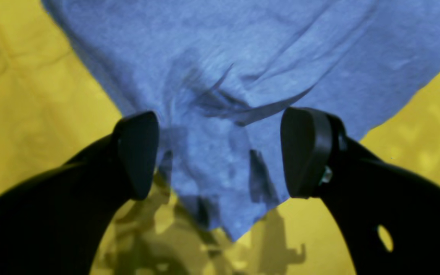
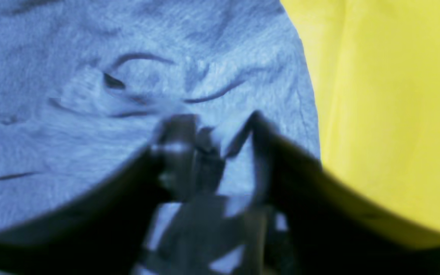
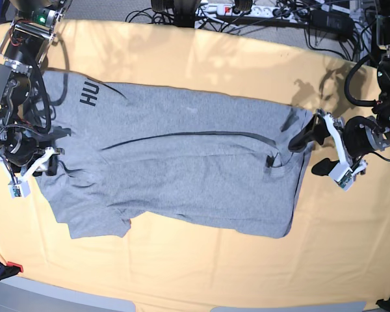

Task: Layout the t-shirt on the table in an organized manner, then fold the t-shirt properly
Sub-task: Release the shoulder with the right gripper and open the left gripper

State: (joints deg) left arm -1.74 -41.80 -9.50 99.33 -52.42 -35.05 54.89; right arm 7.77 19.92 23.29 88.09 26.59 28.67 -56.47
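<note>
The grey t-shirt [image 3: 182, 169] lies spread sideways across the yellow-orange table [image 3: 182, 273], with black lettering [image 3: 89, 94] showing near its left end. My left gripper [image 3: 312, 154] is at the shirt's right edge. In the left wrist view it [image 1: 220, 152] is open, its black fingers [image 1: 138, 152] wide apart on either side of a pointed corner of the shirt [image 1: 243, 57]. My right gripper [image 3: 45, 162] is at the shirt's left edge. In the blurred right wrist view it [image 2: 218, 152] has its fingers apart over wrinkled shirt fabric [image 2: 71, 114], beside bare table [image 2: 388, 114].
Cables and a power strip [image 3: 247, 10] run along the table's far edge. Bare cloth [image 3: 351, 247] lies in front of the shirt and at the right. A small red and black object [image 3: 6, 268] sits at the near left corner.
</note>
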